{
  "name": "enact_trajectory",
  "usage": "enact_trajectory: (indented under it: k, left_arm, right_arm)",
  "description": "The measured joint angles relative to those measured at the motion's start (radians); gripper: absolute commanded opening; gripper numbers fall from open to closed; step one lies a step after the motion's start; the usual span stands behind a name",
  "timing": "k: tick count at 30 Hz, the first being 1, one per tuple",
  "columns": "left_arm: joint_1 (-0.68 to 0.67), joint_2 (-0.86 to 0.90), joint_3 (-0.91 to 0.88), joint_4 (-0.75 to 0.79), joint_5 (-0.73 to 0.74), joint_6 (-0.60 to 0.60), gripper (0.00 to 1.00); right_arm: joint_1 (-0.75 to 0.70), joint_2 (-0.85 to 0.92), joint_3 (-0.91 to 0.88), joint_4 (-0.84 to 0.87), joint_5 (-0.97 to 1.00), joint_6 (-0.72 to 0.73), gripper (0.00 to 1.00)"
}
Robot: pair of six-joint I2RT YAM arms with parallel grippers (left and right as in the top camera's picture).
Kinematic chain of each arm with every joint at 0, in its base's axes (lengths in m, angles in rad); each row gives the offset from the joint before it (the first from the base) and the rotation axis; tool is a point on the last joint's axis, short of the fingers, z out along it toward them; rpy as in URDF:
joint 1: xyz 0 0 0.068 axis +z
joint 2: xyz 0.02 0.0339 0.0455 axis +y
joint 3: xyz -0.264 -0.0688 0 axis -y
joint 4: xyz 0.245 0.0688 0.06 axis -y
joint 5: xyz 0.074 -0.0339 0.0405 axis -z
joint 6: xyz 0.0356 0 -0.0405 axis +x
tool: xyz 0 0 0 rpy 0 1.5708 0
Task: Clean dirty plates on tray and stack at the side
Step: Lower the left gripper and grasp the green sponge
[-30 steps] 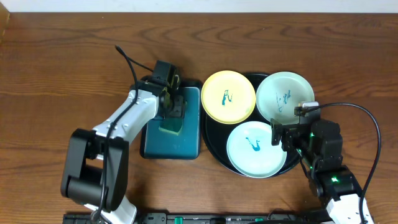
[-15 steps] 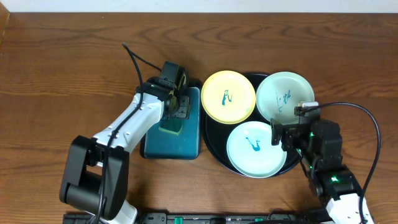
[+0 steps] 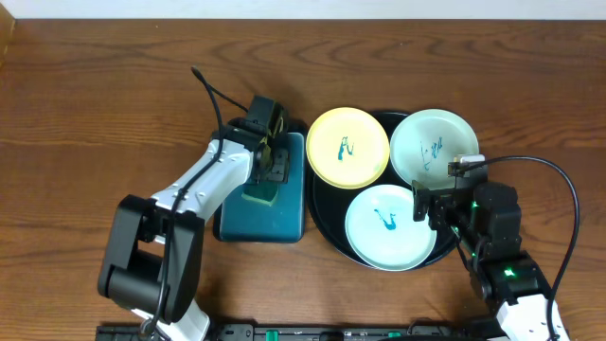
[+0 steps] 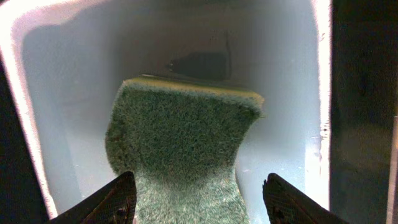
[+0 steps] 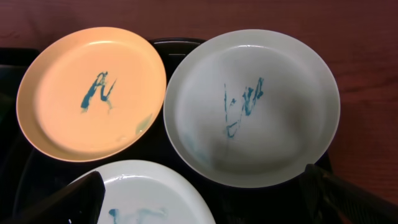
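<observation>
White-shelled left arm (image 3: 194,185) and black right arm (image 3: 494,227) both trail black cables (image 3: 561,180).

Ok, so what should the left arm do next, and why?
Probably close the left gripper on the green sponge: its open jaws straddle the sponge lying in the teal tray, and all three plates show teal stains, so none has been wiped.

The green sponge (image 4: 183,149) runs off the bottom edge of the left wrist view, its near end unseen. In the right wrist view the nearest mint plate (image 5: 155,193) is cut by the bottom edge. Together with the yellow plate (image 5: 90,93) and the far mint plate (image 5: 252,109), it hides most of the black tray (image 5: 163,149).
</observation>
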Motion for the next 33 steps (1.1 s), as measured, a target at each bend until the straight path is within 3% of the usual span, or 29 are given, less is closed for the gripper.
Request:
enact_trajectory:
  k: [7, 14, 18, 20, 22, 23, 33]
  left_arm:
    - [0.000, 0.035, 0.000, 0.003, 0.000, 0.000, 0.65]
    - [0.000, 0.056, 0.000, 0.000, -0.022, 0.004, 0.42]
    - [0.003, 0.059, 0.000, -0.009, -0.035, 0.003, 0.34]
    - [0.003, 0.059, 0.000, -0.013, -0.041, 0.004, 0.35]
    - [0.003, 0.059, 0.000, -0.016, -0.043, 0.003, 0.50]
    - [0.003, 0.059, 0.000, -0.018, -0.041, 0.000, 0.51]
    - [0.000, 0.018, 0.004, -0.051, -0.022, 0.003, 0.53]
  right_arm:
    - [0.000, 0.000, 0.000, 0.000, 0.000, 0.000, 0.99]
    - [0.000, 0.000, 0.000, 0.000, 0.000, 0.000, 0.99]
    - [0.000, 0.000, 0.000, 0.000, 0.000, 0.000, 0.99]
    - [0.000, 0.000, 0.000, 0.000, 0.000, 0.000, 0.99]
    - [0.000, 0.000, 0.000, 0.000, 0.000, 0.000, 0.99]
    - [0.000, 0.000, 0.000, 0.000, 0.000, 0.000, 0.99]
    - [0.000, 0.000, 0.000, 0.000, 0.000, 0.000, 0.99]
